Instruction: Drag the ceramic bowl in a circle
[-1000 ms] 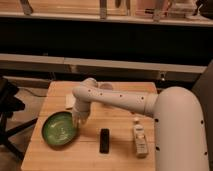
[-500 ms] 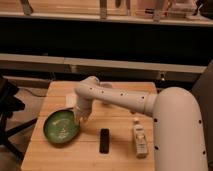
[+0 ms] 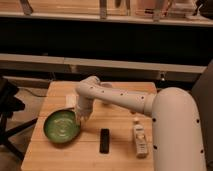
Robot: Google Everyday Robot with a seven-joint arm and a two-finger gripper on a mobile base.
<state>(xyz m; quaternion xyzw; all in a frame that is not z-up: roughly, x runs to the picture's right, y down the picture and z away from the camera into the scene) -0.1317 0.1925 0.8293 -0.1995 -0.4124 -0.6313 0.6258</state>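
Your table (image 3: 118,126) carries everything; the arm (image 3: 122,98) reaches from the right edge across to the left half; the bowl (image 3: 59,128) sits by the left edge, nearer the front-left corner than the back; the bottle (image 3: 139,141) stands near the front-right corner; the block (image 3: 104,140) lies by the front edge, between bowl and bottle and well apart from both; the gripper (image 3: 81,120) hangs at the bowl's right rim, touching it or just beside it; the claw is shut, but you cannot tell whether it is pinching the rim. Over the last second you have gained almost nothing; the bowl lies in much the same spot and the gripper has only settled slightly at the rim; judge the circle barely begun, so you likely need contact confirmed first.
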